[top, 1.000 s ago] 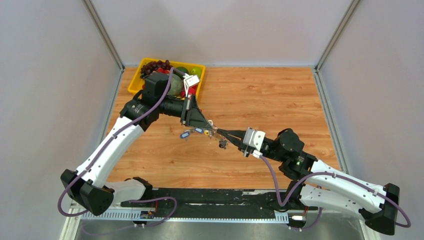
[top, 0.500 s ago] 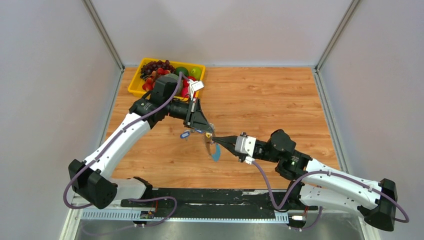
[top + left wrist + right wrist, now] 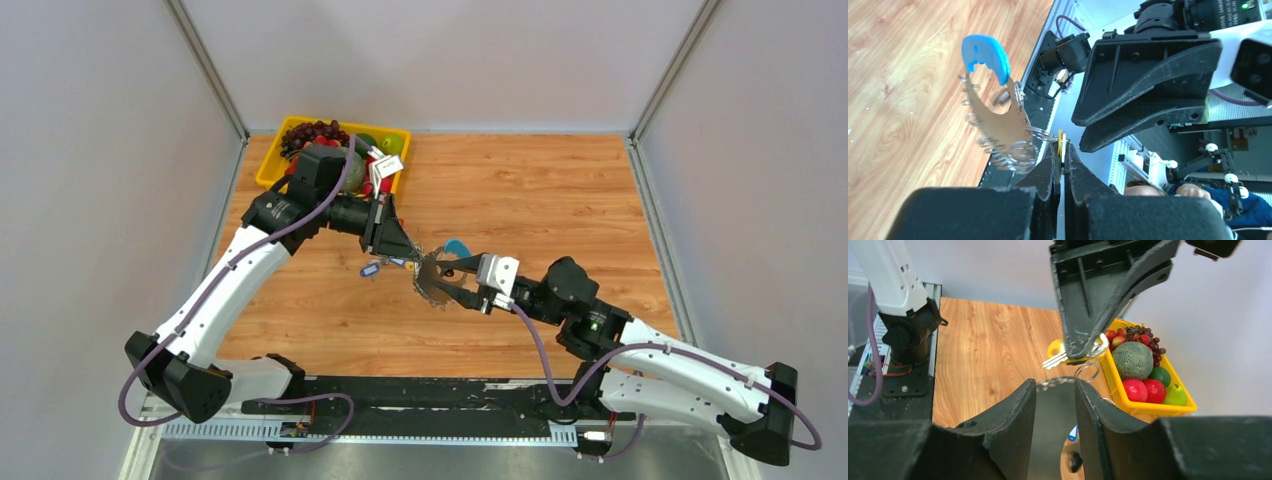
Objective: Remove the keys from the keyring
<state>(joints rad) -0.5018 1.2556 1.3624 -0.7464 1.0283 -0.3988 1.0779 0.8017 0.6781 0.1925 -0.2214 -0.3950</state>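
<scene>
My left gripper [image 3: 412, 250] is raised over the table's middle and shut on a yellow-headed key [image 3: 1061, 142], which also shows in the right wrist view [image 3: 1060, 354]. A wire ring joins that key to the keyring [image 3: 433, 278], a flat grey metal loop edged with small rings, with a blue strap [image 3: 985, 50] at its far end. The keyring [image 3: 1003, 125] looks blurred. My right gripper [image 3: 447, 281] faces the left one with its fingers [image 3: 1013, 410] apart. The grey loop [image 3: 1055, 410] fills the gap between them. I cannot tell whether they touch it.
A yellow basket [image 3: 268, 165] of grapes, melon and other fruit stands at the back left, just behind the left arm. Two small loose blue-tagged keys [image 3: 372, 268] lie on the wooden table under the left gripper. One blue tag [image 3: 1074, 432] shows below my right fingers.
My right gripper's fingers have spread from shut to apart. The keyring has swung up, its blue strap moving from the near side to the far side. The left gripper shifted slightly.
</scene>
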